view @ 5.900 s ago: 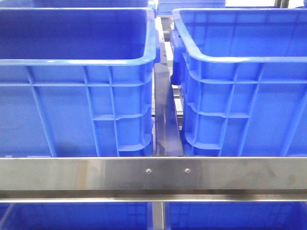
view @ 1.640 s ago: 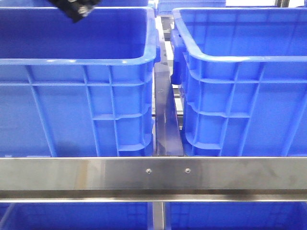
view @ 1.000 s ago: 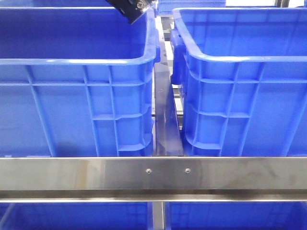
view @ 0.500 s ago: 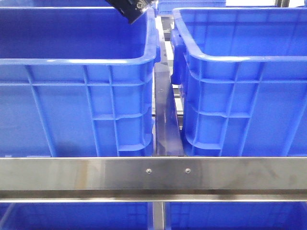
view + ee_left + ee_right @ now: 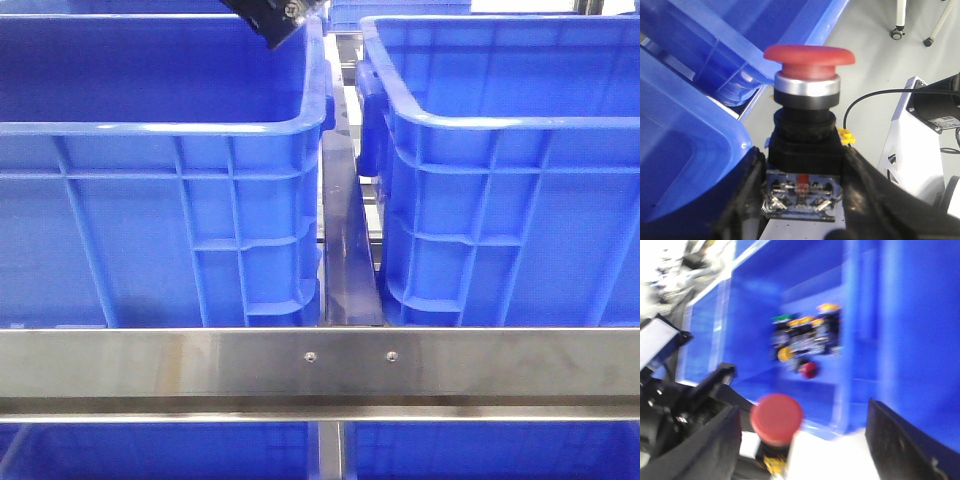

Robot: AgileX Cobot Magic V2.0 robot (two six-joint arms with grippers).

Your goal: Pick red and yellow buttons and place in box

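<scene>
- The left gripper has swung across the top of the front view, from above the middle of the left-hand crate to its far right corner, and for the last second it has hung there without moving
- In its wrist view the fingers are clamped on the black body of the red button, cap up, so I judge the pick is done and only the drop remains
- The arm is paused beside the gap to the right-hand crate; I can't tell which one it means to drop into
- The right gripper is spread wide, with nothing in it; its view is blurred
- A pile of buttons, some yellow-capped, lies in a blue crate, so the yellow one is not yet picked
</scene>
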